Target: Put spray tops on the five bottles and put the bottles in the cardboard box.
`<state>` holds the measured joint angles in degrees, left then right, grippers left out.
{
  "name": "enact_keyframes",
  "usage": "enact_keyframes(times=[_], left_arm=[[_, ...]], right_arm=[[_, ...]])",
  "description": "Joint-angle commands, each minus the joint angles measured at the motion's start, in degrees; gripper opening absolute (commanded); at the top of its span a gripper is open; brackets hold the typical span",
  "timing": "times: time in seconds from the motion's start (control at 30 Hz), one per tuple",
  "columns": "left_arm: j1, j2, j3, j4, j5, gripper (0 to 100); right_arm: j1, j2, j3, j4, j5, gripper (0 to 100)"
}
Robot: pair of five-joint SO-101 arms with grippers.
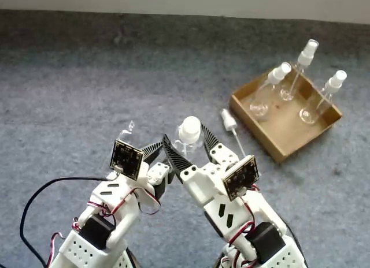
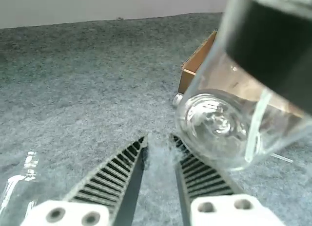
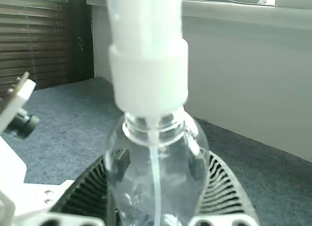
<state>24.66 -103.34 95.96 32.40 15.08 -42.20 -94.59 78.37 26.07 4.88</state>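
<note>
Across grey worktop (image 1: 87, 77), far right: cardboard box (image 1: 283, 129) with three capped bottles (image 1: 267, 90) inside. Near centre: right gripper (image 1: 186, 136), fingers pinching upright capped bottle (image 3: 156, 158). Just beside: left gripper (image 2: 158, 138), fingers slightly parted, empty. Nearby: uncapped bottle (image 2: 19, 182). Beside box: loose spray top (image 1: 229, 119).

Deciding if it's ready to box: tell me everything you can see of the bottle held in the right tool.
The bottle is clear and glass-like, with a rounded body and a short threaded neck. A white spray top sits on the neck, its thin tube running down inside; whether it is fully tightened I cannot tell. It stands upright, gripped at the body between the right tool's ribbed black fingers, apparently raised off the grey carpet, apart from the cardboard box.
</note>
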Motion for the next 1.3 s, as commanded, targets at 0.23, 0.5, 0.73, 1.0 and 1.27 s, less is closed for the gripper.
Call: enact_keyframes(times=[0.23, 0.5, 0.73, 1.0, 1.27], left_arm=[[15.78, -0.66, 0.75, 5.01, 0.44, 4], [22.37, -0.75, 0.66, 4.92, 0.35, 4], [15.78, -0.75, 1.1, 2.9, 0.35, 4], [10.24, -0.66, 1.1, 0.35, 0.35, 4], [3.12, -0.66, 1.1, 0.26, 0.62, 4]], right_arm=[[-0.75, -0.13, 0.31, -0.31, -0.53, 7.7], [-0.84, -0.13, 6.11, -5.23, -0.35, 7.7], [-0.84, -0.13, 8.92, -6.02, -0.18, 7.7], [-0.84, -0.13, 8.92, -5.85, -0.18, 7.7], [-0.84, -0.13, 9.27, -5.85, -0.18, 7.7]])
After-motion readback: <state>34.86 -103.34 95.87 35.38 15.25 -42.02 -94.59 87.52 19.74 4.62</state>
